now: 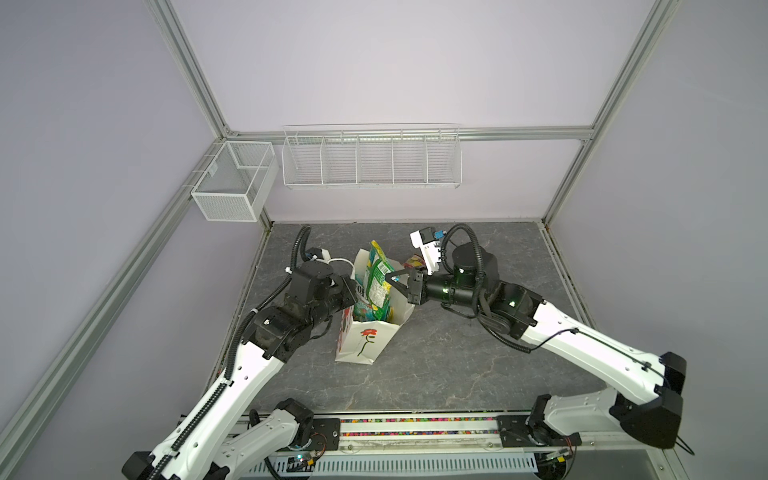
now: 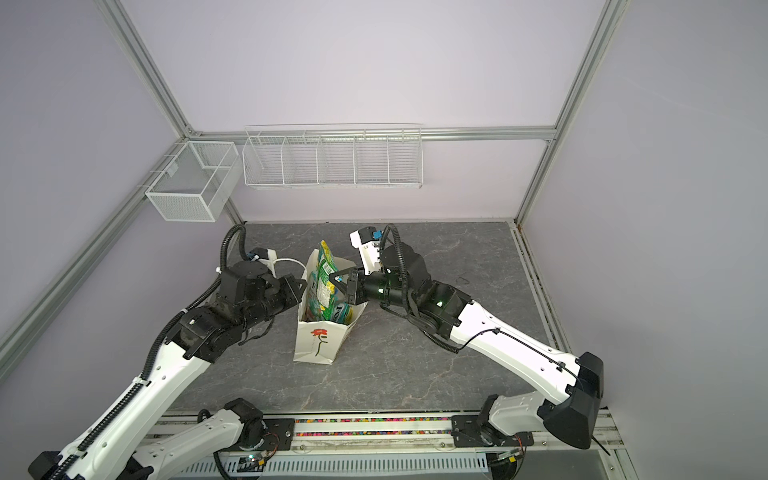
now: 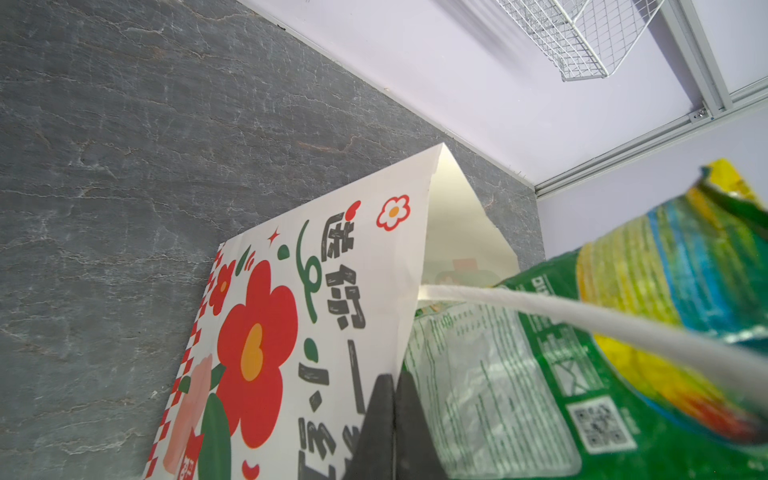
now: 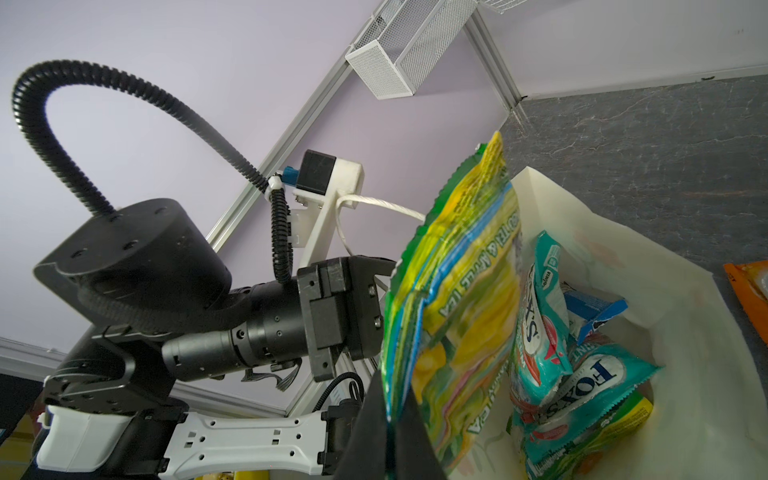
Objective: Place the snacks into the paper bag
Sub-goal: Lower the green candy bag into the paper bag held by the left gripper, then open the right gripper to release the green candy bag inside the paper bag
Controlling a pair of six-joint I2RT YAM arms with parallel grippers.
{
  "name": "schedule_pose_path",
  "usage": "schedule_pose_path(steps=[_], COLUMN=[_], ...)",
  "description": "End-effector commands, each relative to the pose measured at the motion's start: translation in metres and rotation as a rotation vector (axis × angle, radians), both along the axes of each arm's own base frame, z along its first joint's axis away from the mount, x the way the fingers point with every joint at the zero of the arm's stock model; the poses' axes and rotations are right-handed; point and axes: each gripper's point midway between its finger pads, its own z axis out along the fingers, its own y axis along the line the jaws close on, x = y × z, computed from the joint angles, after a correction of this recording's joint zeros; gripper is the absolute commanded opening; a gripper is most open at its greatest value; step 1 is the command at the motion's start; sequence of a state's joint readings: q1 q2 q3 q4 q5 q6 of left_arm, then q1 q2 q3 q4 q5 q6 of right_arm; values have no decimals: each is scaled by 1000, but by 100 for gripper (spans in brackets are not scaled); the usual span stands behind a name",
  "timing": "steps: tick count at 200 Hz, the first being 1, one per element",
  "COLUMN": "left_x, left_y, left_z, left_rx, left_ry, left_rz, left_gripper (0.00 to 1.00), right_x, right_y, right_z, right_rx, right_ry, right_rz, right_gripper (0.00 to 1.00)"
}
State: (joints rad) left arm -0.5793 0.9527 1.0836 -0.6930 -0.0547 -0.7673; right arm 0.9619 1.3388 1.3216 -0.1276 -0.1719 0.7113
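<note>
White paper bag [image 1: 365,345]: stands upright, mouth open, at the centre of the frame in both top views, on the grey desk [image 1: 457,353].
Left claw [image 3: 392,378]: pressed together on the bag's rim, on the side toward frame left in a top view. I judge that I am holding the mouth steady. The white cord handle [image 3: 540,307] runs close past it.
Right claw [image 1: 390,277]: pinching the edge of a green packet [image 1: 380,278], which stands on end in the bag's mouth with its top well above the rim.
Already inside: my right wrist view shows one teal packet [image 4: 544,332] marked FOX'S, a second teal packet [image 4: 598,382] lying across it, a blue bar wrapper [image 4: 590,307] behind them, and a second green packet [image 4: 615,419] at the bottom.
Outside the bag: an orange packet [image 4: 748,282] lies on the desk just beside the bag.
Not found: the small purple packet. I cannot tell whether it is buried in the bag or hidden behind my arms.
Progress: well past halfway, by my judgement. Four packets are in and a fifth is partly in but not yet released.
Left to do: let the green packet drop fully inside, fetch the orange one, and find the purple one.
</note>
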Motion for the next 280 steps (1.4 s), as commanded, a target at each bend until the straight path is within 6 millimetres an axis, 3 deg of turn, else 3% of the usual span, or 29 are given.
schedule_pose_path(steps=[1, 280], left_x=[-1, -3], left_y=[-1, 4], left_z=[11, 13], left_rx=[-31, -37], left_ry=[-35, -41], left_rz=[3, 24], left_gripper=[0, 0], right_x=[-2, -27], right_y=[7, 42], right_z=[32, 1], right_rx=[96, 65], right_ry=[-45, -1], right_rz=[9, 66], right_gripper=[7, 7])
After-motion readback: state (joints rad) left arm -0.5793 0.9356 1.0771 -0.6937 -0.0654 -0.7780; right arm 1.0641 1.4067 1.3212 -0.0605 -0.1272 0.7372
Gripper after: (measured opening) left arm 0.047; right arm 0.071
